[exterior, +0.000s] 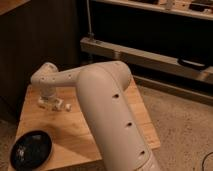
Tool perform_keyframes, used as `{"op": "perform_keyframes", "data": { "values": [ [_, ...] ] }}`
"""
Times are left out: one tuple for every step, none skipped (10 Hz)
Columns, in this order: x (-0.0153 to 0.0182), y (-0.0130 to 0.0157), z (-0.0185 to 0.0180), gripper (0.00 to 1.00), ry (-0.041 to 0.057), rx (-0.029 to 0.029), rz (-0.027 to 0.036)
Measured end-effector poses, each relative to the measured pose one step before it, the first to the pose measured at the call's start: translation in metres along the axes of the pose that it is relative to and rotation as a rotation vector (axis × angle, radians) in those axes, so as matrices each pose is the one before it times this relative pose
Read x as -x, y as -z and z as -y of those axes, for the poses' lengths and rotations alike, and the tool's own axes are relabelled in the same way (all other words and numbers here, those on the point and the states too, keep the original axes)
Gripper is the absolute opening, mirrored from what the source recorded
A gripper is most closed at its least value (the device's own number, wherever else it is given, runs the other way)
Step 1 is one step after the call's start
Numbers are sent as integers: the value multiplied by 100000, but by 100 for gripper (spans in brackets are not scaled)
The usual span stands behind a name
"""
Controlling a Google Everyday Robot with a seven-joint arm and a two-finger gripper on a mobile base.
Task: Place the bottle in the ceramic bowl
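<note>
The small white bottle lies on its side on the wooden table, near the far left part. My gripper hangs from the white wrist directly over the bottle, hiding part of it. The glossy black ceramic bowl sits at the table's front left corner, apart from the bottle and nearer to the camera. My thick white arm crosses the table from the lower right.
A dark cabinet wall stands behind the table on the left. A low metal shelf rail runs along the back right. Speckled floor lies to the right of the table.
</note>
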Motion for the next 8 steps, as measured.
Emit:
{"op": "perform_keyframes", "data": {
  "values": [
    [136, 150, -520, 65, 911, 194, 441],
    [-178, 62, 37, 65, 312, -260, -24],
    [-158, -13, 114, 65, 353, -169, -75],
    [71, -256, -25, 65, 403, 68, -161],
    [229, -338, -68, 65, 358, 194, -91],
    [-117, -237, 337, 65, -337, -148, -350],
    [-222, -252, 523, 65, -456, -380, -411],
    [-167, -554, 764, 65, -856, -347, -348]
  ]
}}
